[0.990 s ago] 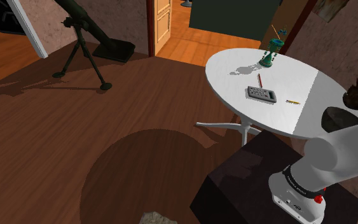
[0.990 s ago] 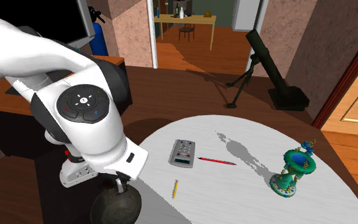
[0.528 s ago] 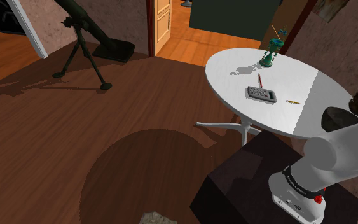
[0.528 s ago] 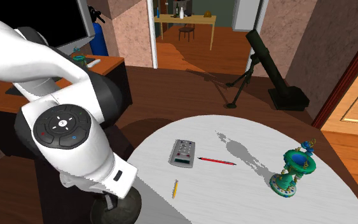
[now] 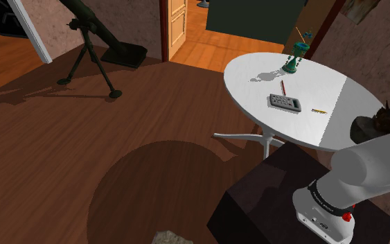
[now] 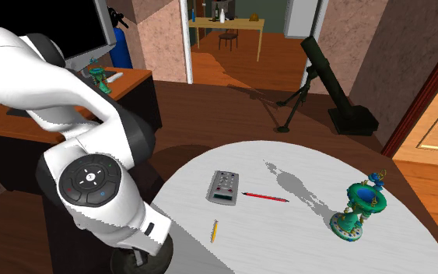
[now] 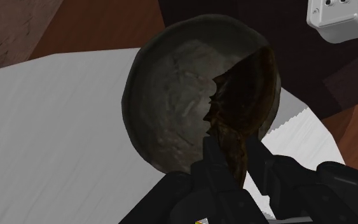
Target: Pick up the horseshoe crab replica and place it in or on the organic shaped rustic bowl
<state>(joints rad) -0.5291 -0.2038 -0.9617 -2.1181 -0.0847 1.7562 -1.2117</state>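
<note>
Currently, status of task items, as judged from the views:

Item 1: dark brown, jagged-edged horseshoe crab replica (image 7: 244,89). It is lifted clear of the table and pinched at its narrow end between the two fingers of the all-black gripper (image 7: 233,156). In the wrist view it is held over the bowl's hollow, toward one side of the rim. Contact with the bowl cannot be told.

Item 2: grey-brown, rough-surfaced bowl of irregular round shape (image 7: 168,108). It is set on the round white table (image 7: 56,127), right at the table edge nearest the stand (image 5: 276,201). No other content is seen in it.

Item 3: white arm (image 6: 92,179), bent down over that same edge.

Other table items, untouched and well apart from the bowl: a grey keypad remote (image 6: 223,187) and a red pencil (image 6: 265,197) near the middle, a short yellow pencil (image 6: 215,230) between remote and bowl, and a green ornate stand (image 6: 359,210) toward the far edge.

Done: pick-up and carriage to the bowl. Left: lowering, release and withdrawal.
</note>
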